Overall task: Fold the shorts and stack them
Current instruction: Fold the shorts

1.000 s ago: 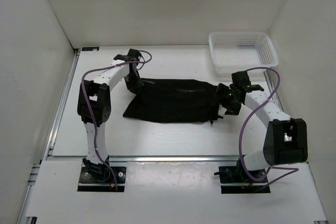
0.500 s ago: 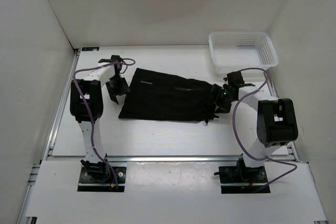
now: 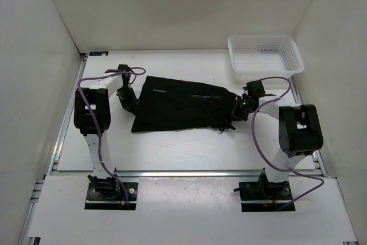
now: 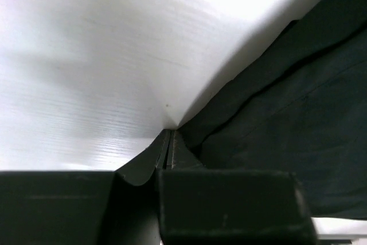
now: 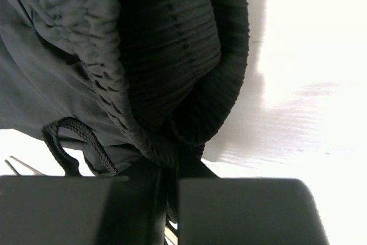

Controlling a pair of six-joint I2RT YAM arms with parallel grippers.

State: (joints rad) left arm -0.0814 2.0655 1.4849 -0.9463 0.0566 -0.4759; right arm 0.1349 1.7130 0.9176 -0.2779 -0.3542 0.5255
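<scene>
The black shorts (image 3: 180,104) lie spread flat across the middle of the table, with the waistband end on the right. My left gripper (image 3: 131,102) sits low at their left edge. In the left wrist view its jaws (image 4: 171,136) are shut, pinching the very edge of the dark fabric (image 4: 287,107) down at the table. My right gripper (image 3: 237,108) is at the right end. The right wrist view shows it (image 5: 172,164) shut on the bunched ribbed waistband (image 5: 172,55). A braided drawstring (image 5: 74,136) hangs beside it.
A white mesh basket (image 3: 264,39) stands at the back right corner, just behind the right arm. White walls close in the left, back and right sides. A metal rail (image 3: 189,173) runs along the table's near edge.
Both grippers have gone from open to shut. The left one slid right onto the shorts' left edge, and the right one closed on the waistband. The shorts shifted slightly.
</scene>
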